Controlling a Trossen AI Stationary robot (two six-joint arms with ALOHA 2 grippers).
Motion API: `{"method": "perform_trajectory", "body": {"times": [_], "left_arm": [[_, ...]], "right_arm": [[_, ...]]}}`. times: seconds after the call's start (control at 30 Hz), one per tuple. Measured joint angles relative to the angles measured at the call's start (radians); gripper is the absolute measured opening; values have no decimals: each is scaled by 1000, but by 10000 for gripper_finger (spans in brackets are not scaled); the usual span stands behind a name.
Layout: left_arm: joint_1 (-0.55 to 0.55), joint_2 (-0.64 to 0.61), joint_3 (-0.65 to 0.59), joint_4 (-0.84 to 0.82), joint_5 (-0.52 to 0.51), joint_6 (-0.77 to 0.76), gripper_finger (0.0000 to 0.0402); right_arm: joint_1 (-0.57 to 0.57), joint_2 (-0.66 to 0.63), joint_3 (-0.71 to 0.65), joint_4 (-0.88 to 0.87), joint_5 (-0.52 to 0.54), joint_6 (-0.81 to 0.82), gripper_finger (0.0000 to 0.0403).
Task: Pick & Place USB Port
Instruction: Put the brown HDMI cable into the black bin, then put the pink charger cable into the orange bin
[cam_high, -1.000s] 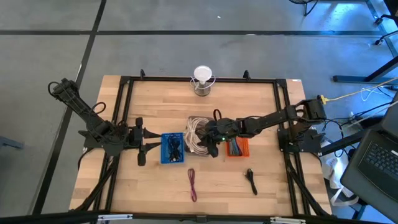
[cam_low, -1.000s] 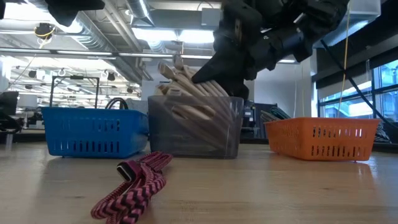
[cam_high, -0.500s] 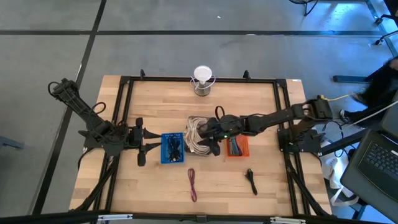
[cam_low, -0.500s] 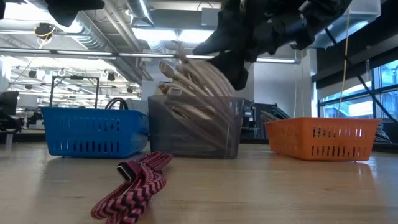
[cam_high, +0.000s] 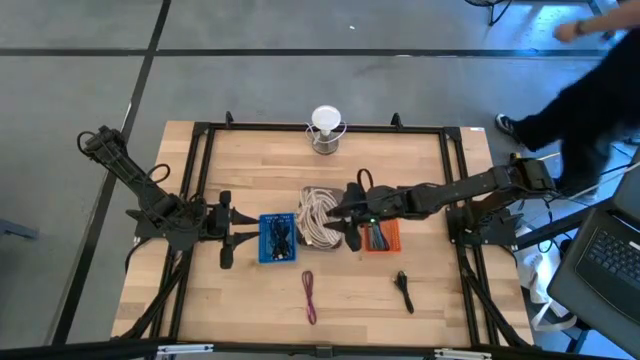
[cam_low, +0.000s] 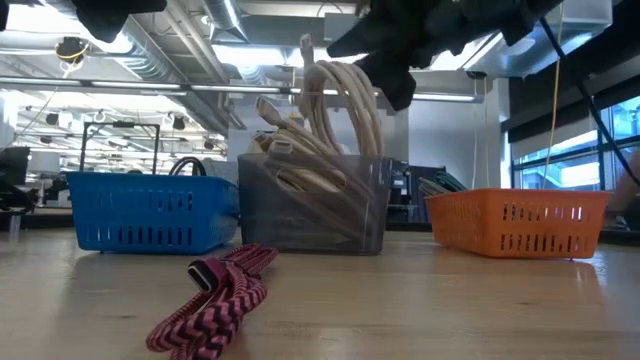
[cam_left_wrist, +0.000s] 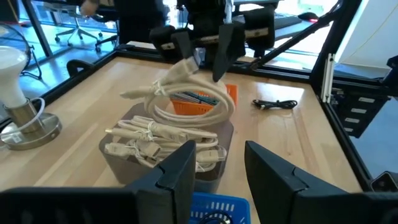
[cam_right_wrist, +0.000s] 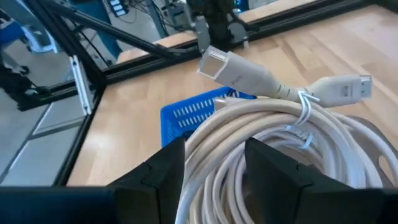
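Lifting: we raised the white cable coil (cam_low: 340, 105) out of the clear bin (cam_low: 315, 215)
Right gripper (cam_low: 385, 72): now clamped on the coil
Left gripper (cam_high: 228, 240): parted, idle
Next: we carry it to a basket

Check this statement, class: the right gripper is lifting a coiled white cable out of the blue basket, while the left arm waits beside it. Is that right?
Not quite. The right gripper is lifting the coiled white cable out of the clear grey bin, not the blue basket, as the low view shows. The left gripper does wait beside the blue basket.

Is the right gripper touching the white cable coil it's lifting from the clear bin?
Touching. In the right wrist view the right gripper has its fingers either side of the white cable coil; the low view shows the coil hanging raised above the clear bin.
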Motion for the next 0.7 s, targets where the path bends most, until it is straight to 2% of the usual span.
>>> {"method": "perform_trajectory", "body": {"times": [0.33,0.43,0.6,0.7], "left_arm": [[0,0,0,13,-17,0,129],[0,0,0,13,-16,0,129],[0,0,0,15,-7,0,129],[0,0,0,15,-7,0,129]], "right_arm": [[0,81,0,-23,39,60,169],[1,86,0,-36,93,48,169],[31,11,0,-31,229,-31,169],[58,-45,0,-87,245,-28,169]]}}
